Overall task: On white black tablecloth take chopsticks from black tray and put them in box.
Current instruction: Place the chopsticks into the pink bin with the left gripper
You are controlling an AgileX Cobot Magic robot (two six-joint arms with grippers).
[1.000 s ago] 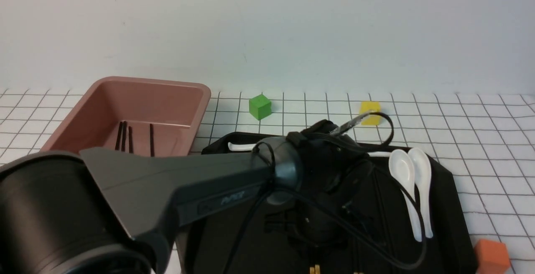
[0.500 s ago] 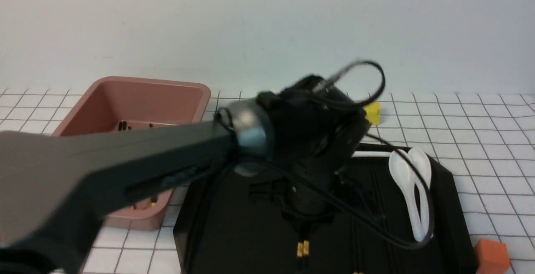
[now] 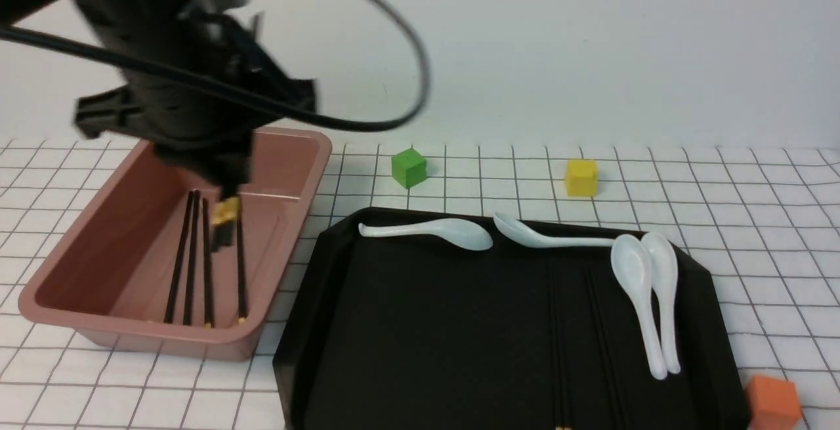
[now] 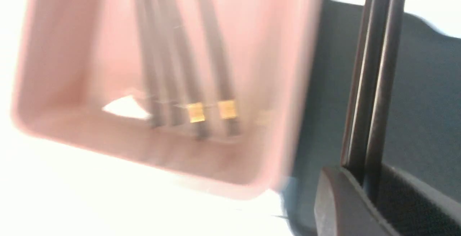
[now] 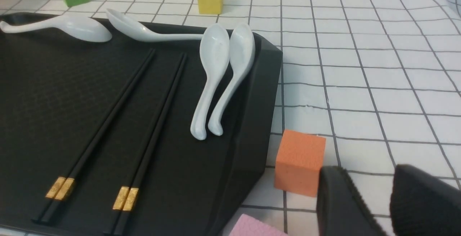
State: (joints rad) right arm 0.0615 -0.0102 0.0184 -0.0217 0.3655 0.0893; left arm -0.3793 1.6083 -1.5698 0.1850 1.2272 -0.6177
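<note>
Now the left gripper (image 3: 226, 180) hangs over the box (image 3: 164, 346), jaws clamped on two chopsticks (image 4: 365, 84), gold bands pointing down. Four loose sticks (image 3: 207, 259) lie along the box floor. Two pairs (image 5: 102, 128) lie on the black tray (image 5: 259, 120) beside white spoons (image 5: 212, 66). The right gripper (image 5: 371, 171) is slightly parted and empty, near an orange cube (image 5: 299, 160).

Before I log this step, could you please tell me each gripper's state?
Left gripper: closed on chopsticks.
Right gripper: open, holding nothing.
</note>
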